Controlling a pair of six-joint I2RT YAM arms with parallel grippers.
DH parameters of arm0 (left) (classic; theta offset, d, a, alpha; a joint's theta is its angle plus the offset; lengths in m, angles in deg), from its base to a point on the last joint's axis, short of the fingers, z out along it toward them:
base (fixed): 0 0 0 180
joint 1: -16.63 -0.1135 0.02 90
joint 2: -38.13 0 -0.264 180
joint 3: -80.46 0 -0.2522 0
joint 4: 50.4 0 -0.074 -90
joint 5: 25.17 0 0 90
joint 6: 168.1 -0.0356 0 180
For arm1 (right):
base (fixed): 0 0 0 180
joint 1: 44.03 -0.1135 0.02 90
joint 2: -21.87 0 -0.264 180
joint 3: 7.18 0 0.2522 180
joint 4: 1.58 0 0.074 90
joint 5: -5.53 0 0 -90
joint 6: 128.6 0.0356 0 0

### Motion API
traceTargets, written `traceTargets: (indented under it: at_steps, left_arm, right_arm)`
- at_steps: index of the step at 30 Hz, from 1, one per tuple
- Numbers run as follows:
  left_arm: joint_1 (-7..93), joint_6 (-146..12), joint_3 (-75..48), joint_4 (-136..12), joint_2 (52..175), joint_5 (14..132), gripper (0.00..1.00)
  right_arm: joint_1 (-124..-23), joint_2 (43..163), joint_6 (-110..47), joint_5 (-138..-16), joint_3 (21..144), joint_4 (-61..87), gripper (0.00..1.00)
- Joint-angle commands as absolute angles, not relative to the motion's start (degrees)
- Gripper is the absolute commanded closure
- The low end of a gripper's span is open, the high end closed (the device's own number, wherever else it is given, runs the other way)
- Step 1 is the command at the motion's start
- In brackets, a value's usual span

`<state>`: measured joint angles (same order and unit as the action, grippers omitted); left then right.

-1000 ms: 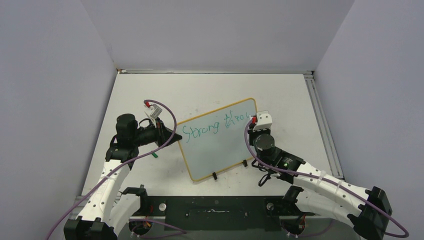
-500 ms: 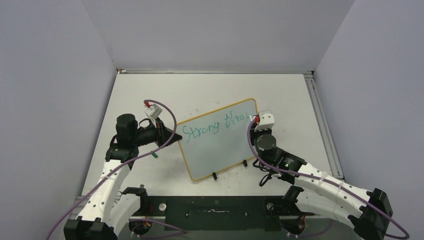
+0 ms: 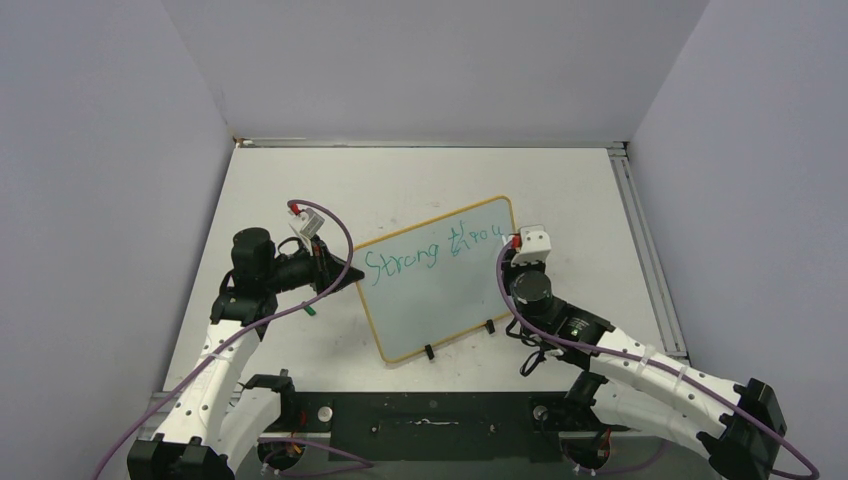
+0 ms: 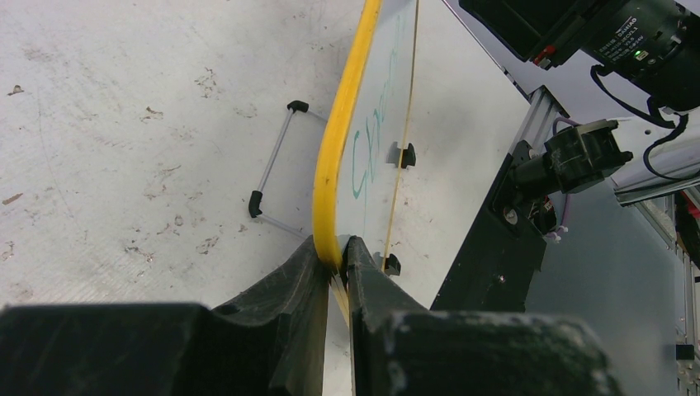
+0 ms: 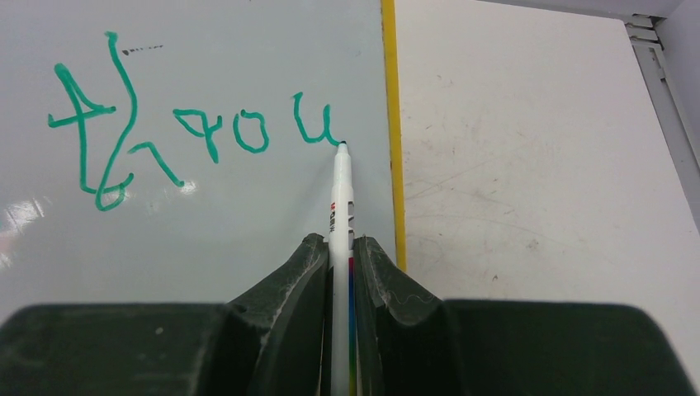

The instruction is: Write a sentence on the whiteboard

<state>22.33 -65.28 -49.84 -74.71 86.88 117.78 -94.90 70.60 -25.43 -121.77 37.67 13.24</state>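
Closest to me, both arms rise from a black base plate (image 3: 430, 415) at the table's near edge. The left arm (image 3: 215, 355) climbs up the left side, bends at the elbow and reaches sideways to the right. Its pincer (image 4: 337, 252) is clenched on the yellow frame at the left short edge of the whiteboard (image 3: 440, 300), one finger on each face. A purple cable (image 3: 343, 222) loops over its wrist.

The right arm (image 3: 640, 365) sweeps in low from the right corner and folds in toward the board's far right corner. Its pincer (image 5: 340, 247) grips a white marker (image 5: 340, 198), clamped tight on the barrel. The dark tip touches the board just after the last green letter and just inside the right-hand frame.

The whiteboard sits mid-table between the two arms, turned askew, with two small black clips (image 3: 429, 351) on its near long edge. The sentence (image 3: 400, 263) runs along the far edge in thin green marker: "Strong", then letters that read roughly "throu". The rest of the glossy face is bare.

From the left wrist a thin wire leg (image 4: 272, 169) with black ends shows on the table beyond the frame.

The table (image 3: 560, 190) is white and scuffed, with a metal rail (image 3: 640, 240) along its right edge. Plain pale walls (image 3: 430, 70) close it in on the left, right and far sides.
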Motion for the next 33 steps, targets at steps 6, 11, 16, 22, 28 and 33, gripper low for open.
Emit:
traceTargets:
  at_steps: [6, 11, 16, 22, 28, 33]
  left_arm:
    - [22.34, -67.38, -49.23, -72.86, 85.79, 116.95, 1.0]
    - [22.34, -67.38, -49.23, -72.83, 85.85, 116.95, 1.0]
    - [22.36, -67.4, -49.24, -72.86, 85.78, 117.04, 1.0]
    - [22.41, -67.38, -49.22, -72.86, 85.83, 117.03, 1.0]
    - [22.52, -67.38, -49.24, -72.81, 85.93, 116.99, 1.0]
    - [22.52, -67.38, -49.22, -72.81, 85.87, 116.91, 1.0]
  right_arm:
    - [-94.1, 67.51, -27.65, -123.2, 38.44, 11.0, 0.95]
    - [-93.95, 65.49, -29.95, -122.68, 38.15, 8.07, 0.95]
    - [-92.47, 67.91, -30.92, -120.98, 39.18, 6.65, 0.95]
    - [-90.67, 69.21, -30.78, -118.53, 39.15, 6.14, 0.95]
    - [-89.15, 70.17, -31.39, -116.46, 39.15, 4.83, 0.95]
    - [-88.96, 70.37, -32.33, -113.8, 39.06, 4.32, 0.95]
